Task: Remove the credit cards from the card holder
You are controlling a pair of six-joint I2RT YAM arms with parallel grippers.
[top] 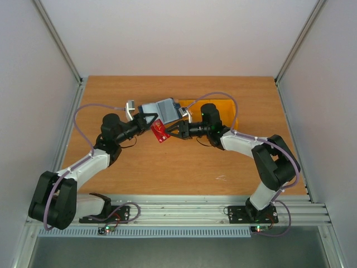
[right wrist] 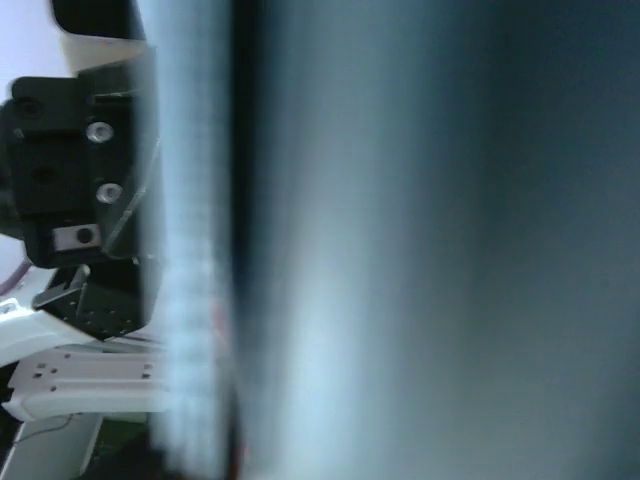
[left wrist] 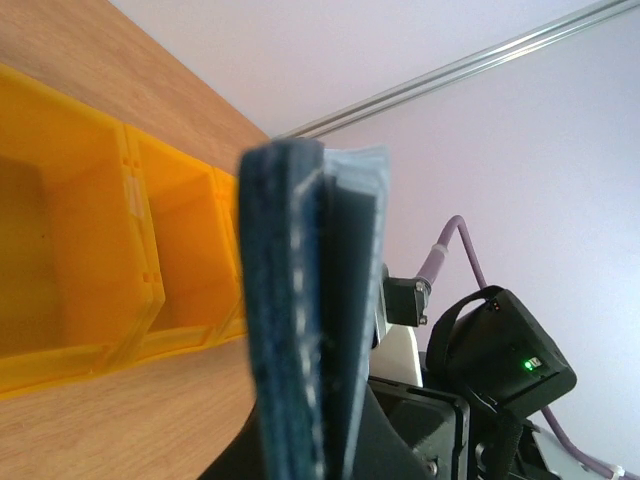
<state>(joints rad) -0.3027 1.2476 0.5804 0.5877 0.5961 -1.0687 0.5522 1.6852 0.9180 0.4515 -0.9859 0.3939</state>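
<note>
The card holder (top: pixel 162 108) is held open above the table and shows its blue-grey inside. My left gripper (top: pixel 147 119) is shut on its left part; in the left wrist view the card holder (left wrist: pixel 300 320) stands edge-on between the jaws. A red card (top: pixel 160 133) sticks out below the holder. My right gripper (top: pixel 170 133) comes in from the right, its fingertips closing at the red card's edge. In the right wrist view the blurred card holder (right wrist: pixel 420 240) fills the frame and hides the jaws; a red sliver (right wrist: pixel 216 322) shows at its edge. The black and blue cards are hidden.
Orange plastic bins (top: pixel 223 111) stand on the wooden table right behind the right gripper; they also show in the left wrist view (left wrist: pixel 90 260). White walls close in the table on three sides.
</note>
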